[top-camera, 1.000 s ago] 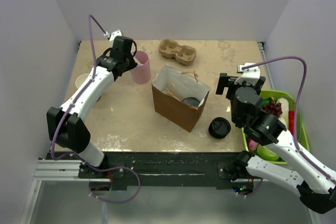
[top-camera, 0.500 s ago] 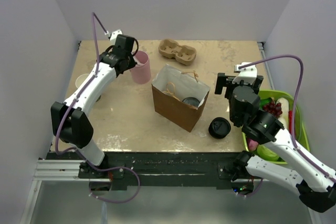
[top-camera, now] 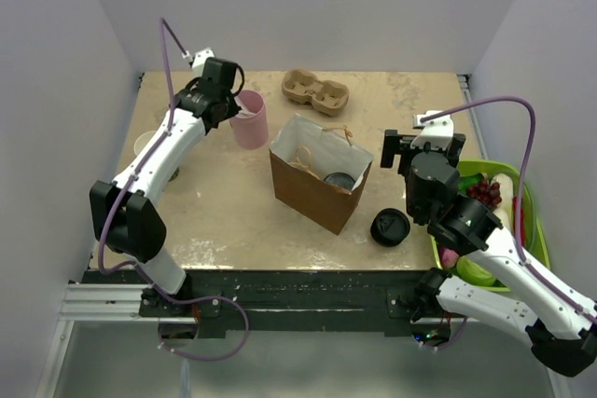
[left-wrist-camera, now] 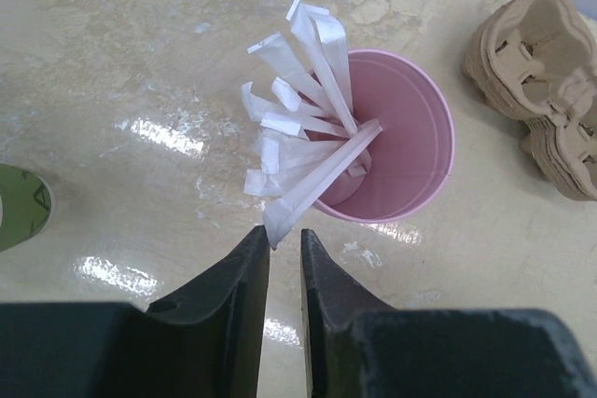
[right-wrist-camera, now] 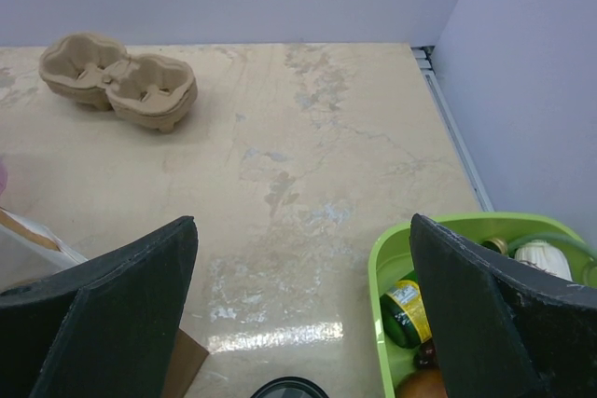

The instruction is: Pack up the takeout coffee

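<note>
Your left gripper (left-wrist-camera: pixel 284 235) has shifted slightly by the pink cup (left-wrist-camera: pixel 410 128), jaws nearly shut at the tip of a paper packet (left-wrist-camera: pixel 322 174); can't tell if it's pinched. Lift straight so you don't tip the cup. Your right gripper (right-wrist-camera: pixel 300 226) hangs wide open.

Takeout coffee (top-camera: pixel 389 227), beside brown paper bag (top-camera: pixel 312 198)

Table (top-camera: pixel 224 202) holds a bag (top-camera: pixel 312 195), pink cup (top-camera: pixel 250 123), carrier (top-camera: pixel 315 91) — and takeout coffee (top-camera: pixel 389 227).

The left arm (top-camera: pixel 154 163) and right arm (top-camera: pixel 511 256) have smooth white shells between bulky black joint housings. A thin purple cable (top-camera: pixel 490 100) loops from each wrist. The fingers (left-wrist-camera: pixel 229 309) look matte black, perhaps plastic.
</note>
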Robot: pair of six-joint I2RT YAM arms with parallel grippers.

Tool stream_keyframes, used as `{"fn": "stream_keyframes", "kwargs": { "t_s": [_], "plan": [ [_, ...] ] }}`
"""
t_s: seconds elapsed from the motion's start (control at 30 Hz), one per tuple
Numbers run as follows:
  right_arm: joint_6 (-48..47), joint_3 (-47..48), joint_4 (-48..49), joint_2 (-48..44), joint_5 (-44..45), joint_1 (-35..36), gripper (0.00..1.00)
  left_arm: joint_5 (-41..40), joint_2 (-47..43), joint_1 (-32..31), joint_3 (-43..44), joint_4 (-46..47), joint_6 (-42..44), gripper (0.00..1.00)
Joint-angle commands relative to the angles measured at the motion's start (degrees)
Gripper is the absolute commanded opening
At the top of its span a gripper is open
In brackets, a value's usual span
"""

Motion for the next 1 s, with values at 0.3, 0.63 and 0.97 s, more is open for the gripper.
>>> {"fn": "stream_keyframes", "kwargs": {
  "t_s": [0.3,0.63,0.97],
  "plan": [
    [-1.08,-0.24,2.85,0.59,1.2,-0.14,0.98,-0.37,0.47,1.49,2.51,1.69,0.82,0.18],
    [-1.26,-0.15,2.77,0.76,0.5,-0.14,0.98,0.78,-1.81,1.49,2.78,1.43,1.26,0.0],
    [-1.17,-0.06,2.94,0.76,-0.2,-0.14,0.98,1.3,-4.8,1.49,3.04,0.29,2.92,0.04]
  ]
}}
